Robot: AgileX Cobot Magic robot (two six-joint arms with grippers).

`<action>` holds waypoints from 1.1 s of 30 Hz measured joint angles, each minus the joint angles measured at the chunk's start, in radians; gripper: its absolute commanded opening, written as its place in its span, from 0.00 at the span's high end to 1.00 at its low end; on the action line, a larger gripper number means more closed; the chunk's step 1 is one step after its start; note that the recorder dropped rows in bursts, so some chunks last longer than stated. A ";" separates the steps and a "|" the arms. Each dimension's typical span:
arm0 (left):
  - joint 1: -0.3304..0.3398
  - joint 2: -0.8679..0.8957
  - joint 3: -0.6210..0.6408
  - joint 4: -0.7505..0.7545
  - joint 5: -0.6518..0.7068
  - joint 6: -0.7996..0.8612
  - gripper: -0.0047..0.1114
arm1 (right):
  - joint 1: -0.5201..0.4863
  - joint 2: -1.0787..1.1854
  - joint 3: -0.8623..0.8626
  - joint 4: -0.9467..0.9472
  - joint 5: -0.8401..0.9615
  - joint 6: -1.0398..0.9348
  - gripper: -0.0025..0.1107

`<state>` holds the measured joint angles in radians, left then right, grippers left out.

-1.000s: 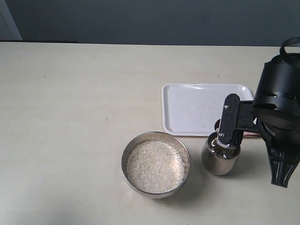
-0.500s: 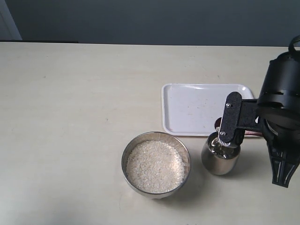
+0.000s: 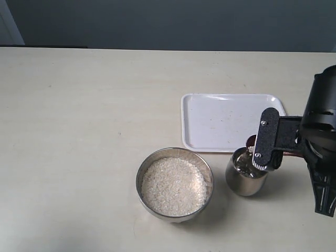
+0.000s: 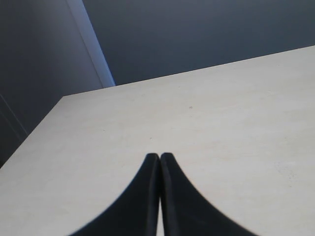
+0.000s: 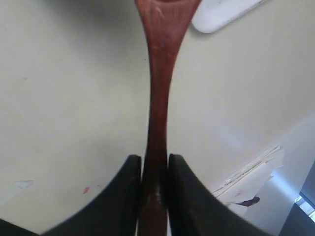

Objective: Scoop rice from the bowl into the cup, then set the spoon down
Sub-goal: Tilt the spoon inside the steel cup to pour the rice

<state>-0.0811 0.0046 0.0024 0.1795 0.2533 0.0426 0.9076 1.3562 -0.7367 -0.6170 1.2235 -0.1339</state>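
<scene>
Right gripper point(image 5: 154, 167) pinched tight on the spoon point(image 5: 157, 98) handle, spoon head at far rim of the cup point(image 3: 244, 181), just right of the bowl point(image 3: 138, 181) of rice point(image 3: 173, 186); looks like tipping, so keep head over cup mouth, roll slowly, don't knock the rim.

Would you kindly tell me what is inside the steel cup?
The cup shows only shiny reflections inside; the right gripper, holding the spoon, covers part of its mouth, so whatever lies at the bottom cannot be seen.

Right gripper point(image 3: 261, 157) shifted right and slightly down over cup point(image 3: 244, 181); spoon point(image 3: 251, 140) tip moved right too.
</scene>
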 measured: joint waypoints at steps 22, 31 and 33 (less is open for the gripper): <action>0.000 0.000 0.000 0.000 0.000 0.000 0.96 | 0.059 -0.005 0.002 -0.058 0.000 0.012 0.99; 0.000 0.000 0.000 0.000 0.000 0.000 0.96 | 0.059 -0.005 0.002 -0.058 0.000 0.024 0.99; 0.000 0.000 0.000 0.000 0.000 0.000 0.96 | 0.059 -0.005 0.002 -0.060 0.000 0.029 0.99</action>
<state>-0.0811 0.0046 0.0024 0.1795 0.2533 0.0426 0.9668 1.3511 -0.7346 -0.6772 1.2236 -0.1052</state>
